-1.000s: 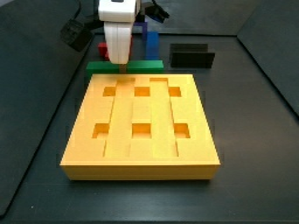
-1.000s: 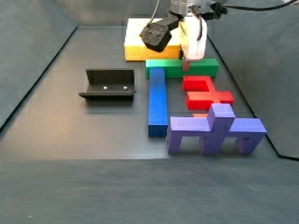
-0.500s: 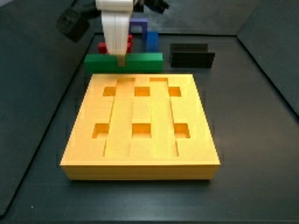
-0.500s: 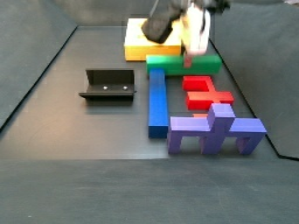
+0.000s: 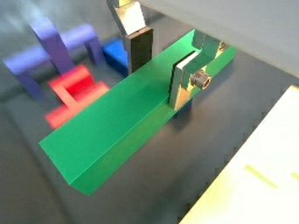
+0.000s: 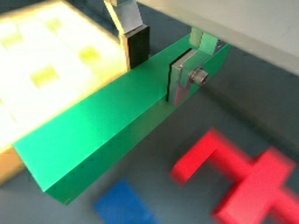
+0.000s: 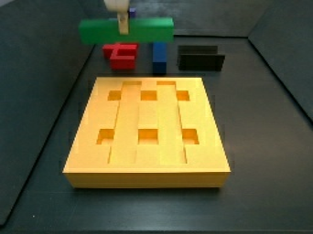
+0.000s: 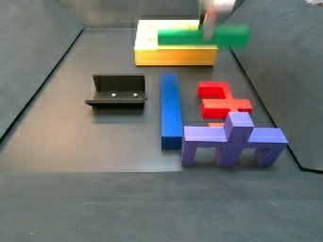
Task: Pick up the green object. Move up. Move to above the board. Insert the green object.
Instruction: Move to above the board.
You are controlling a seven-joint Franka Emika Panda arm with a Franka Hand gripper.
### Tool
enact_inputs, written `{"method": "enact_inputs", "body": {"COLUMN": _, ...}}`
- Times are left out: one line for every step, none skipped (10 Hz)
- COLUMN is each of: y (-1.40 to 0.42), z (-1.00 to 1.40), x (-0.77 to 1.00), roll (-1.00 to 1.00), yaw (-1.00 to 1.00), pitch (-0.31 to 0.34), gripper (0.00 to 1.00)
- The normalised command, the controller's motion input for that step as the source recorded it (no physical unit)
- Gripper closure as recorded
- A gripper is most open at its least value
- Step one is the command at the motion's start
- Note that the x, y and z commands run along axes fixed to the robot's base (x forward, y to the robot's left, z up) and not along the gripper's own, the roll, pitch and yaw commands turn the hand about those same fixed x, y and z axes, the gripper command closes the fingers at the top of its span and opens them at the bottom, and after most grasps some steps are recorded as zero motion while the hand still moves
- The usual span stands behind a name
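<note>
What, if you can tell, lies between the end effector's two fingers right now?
The green object sits between the end effector's fingers, clamped across its width and lifted off the floor; both wrist views show it.

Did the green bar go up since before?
Yes. The green bar, clamped in the gripper, has risen: it lay by the board's far edge, and now hangs above the red block.

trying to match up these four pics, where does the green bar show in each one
Wrist view: the green object runs diagonally, clamped in the hand.
Wrist view: the same bar, above the board.
Side view: it hangs at the top, beyond the board.
Side view: it is at upper right.
Shared landmark: the red block, in all four.
</note>
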Motion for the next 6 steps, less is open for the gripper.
{"method": "enact_inputs", "body": {"y": 0.01, "z": 1.4, "x": -0.03, "roll": -0.09, "yaw": -0.01, "pitch": 0.022, "gripper": 1.0}}
{"method": "enact_inputs", "body": {"y": 0.0, "z": 1.4, "x": 0.01, "roll": -0.09, "yaw": -0.01, "pitch": 0.052, "gripper": 1.0}}
{"method": "enact_inputs", "body": {"y": 0.0, "z": 1.4, "x": 0.0, "roll": -0.08, "yaw": -0.01, "pitch": 0.082, "gripper": 1.0}}
{"method": "enact_inputs", "body": {"y": 0.01, "z": 1.4, "x": -0.02, "roll": -0.08, "yaw": 0.0, "pitch": 0.066, "gripper": 1.0}}
{"method": "enact_inputs", "body": {"y": 0.01, "z": 0.71, "x": 0.0, "roll": -0.08, "yaw": -0.01, "pitch": 0.054, "gripper": 1.0}}
{"method": "enact_inputs", "body": {"y": 0.01, "z": 0.19, "x": 0.04, "roll": -0.08, "yaw": -0.01, "pitch": 0.061, "gripper": 1.0}}
